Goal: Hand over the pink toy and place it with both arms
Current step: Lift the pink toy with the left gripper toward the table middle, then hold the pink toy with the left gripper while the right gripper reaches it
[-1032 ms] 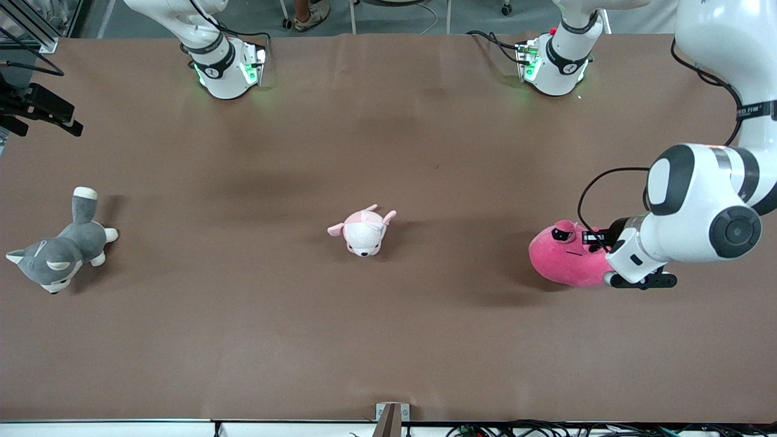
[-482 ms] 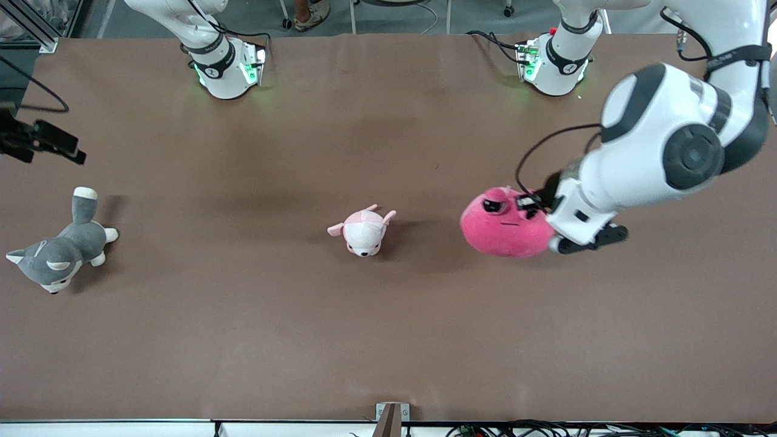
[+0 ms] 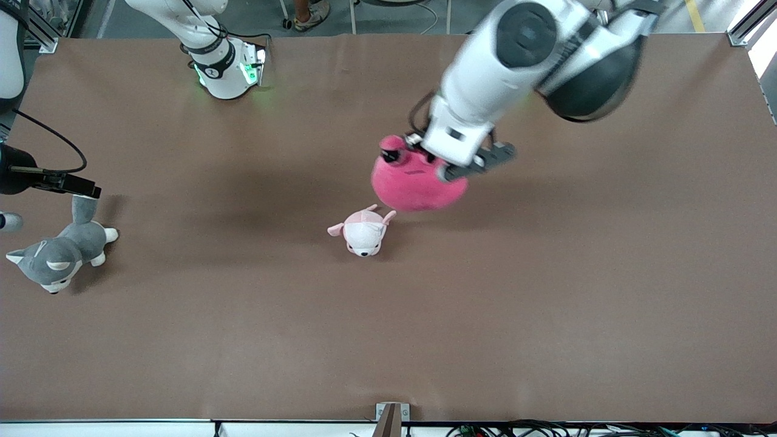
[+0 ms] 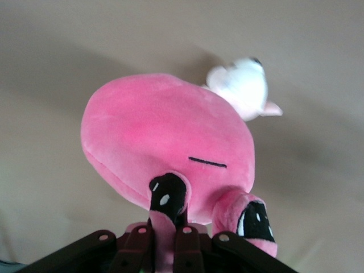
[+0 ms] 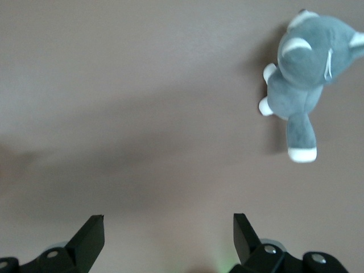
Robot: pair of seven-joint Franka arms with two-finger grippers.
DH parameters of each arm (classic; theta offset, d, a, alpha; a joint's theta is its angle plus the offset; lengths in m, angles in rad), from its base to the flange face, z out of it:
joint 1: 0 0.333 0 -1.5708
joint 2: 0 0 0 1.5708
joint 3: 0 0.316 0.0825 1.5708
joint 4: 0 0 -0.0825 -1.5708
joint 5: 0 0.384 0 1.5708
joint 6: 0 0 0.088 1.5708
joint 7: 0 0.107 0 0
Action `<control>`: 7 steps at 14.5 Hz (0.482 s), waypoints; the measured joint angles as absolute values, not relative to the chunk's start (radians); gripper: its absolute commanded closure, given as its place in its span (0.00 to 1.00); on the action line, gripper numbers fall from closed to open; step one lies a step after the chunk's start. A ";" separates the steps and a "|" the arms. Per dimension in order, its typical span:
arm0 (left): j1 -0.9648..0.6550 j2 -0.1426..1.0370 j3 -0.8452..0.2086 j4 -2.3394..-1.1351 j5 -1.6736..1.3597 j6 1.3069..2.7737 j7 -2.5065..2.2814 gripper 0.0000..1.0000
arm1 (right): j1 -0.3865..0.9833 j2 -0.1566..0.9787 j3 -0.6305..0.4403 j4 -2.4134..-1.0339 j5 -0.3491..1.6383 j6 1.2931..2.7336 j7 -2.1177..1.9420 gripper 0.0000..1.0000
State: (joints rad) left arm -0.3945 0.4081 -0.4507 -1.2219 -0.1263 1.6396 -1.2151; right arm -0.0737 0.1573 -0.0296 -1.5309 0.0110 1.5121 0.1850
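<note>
The pink toy (image 3: 413,185), a hot-pink rounded plush with black eyes, hangs in the air from my left gripper (image 3: 428,159). It is over the middle of the table, just over the spot beside the white puppy plush. In the left wrist view the left gripper (image 4: 165,245) is shut on a pink flap by the toy's (image 4: 165,136) black eye. My right gripper (image 3: 85,189) is up at the right arm's end of the table, over the husky's tail. In the right wrist view it (image 5: 168,233) is open and empty above bare table.
A small white puppy plush (image 3: 364,232) with pale-pink ears lies mid-table, also seen in the left wrist view (image 4: 242,85). A grey-and-white husky plush (image 3: 57,255) lies at the right arm's end, also seen in the right wrist view (image 5: 307,79). The brown table (image 3: 546,303) spreads round them.
My left arm has lifted the pink toy off the table at its own end and carried it to the middle. The right gripper has come down closer to the husky.
</note>
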 measured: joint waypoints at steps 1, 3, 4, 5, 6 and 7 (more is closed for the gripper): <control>-0.448 0.416 -0.450 -1.220 -0.126 1.675 -1.275 1.00 | -0.058 0.156 -0.024 -1.527 0.030 1.506 0.306 0.00; -0.523 0.436 -0.448 -1.216 -0.126 1.745 -1.351 1.00 | 0.009 0.153 -0.017 -1.524 0.085 1.500 0.573 0.00; -0.544 0.446 -0.447 -1.213 -0.126 1.774 -1.365 1.00 | 0.046 0.152 -0.015 -1.523 0.117 1.500 0.706 0.00; -0.556 0.456 -0.446 -1.211 -0.126 1.796 -1.371 1.00 | 0.078 0.152 -0.011 -1.522 0.140 1.500 0.812 0.00; -0.563 0.465 -0.446 -1.210 -0.126 1.819 -1.375 1.00 | 0.101 0.152 -0.009 -1.522 0.152 1.500 0.881 0.00; -0.569 0.475 -0.446 -1.209 -0.126 1.841 -1.378 1.00 | 0.117 0.152 -0.008 -1.521 0.160 1.500 0.924 0.00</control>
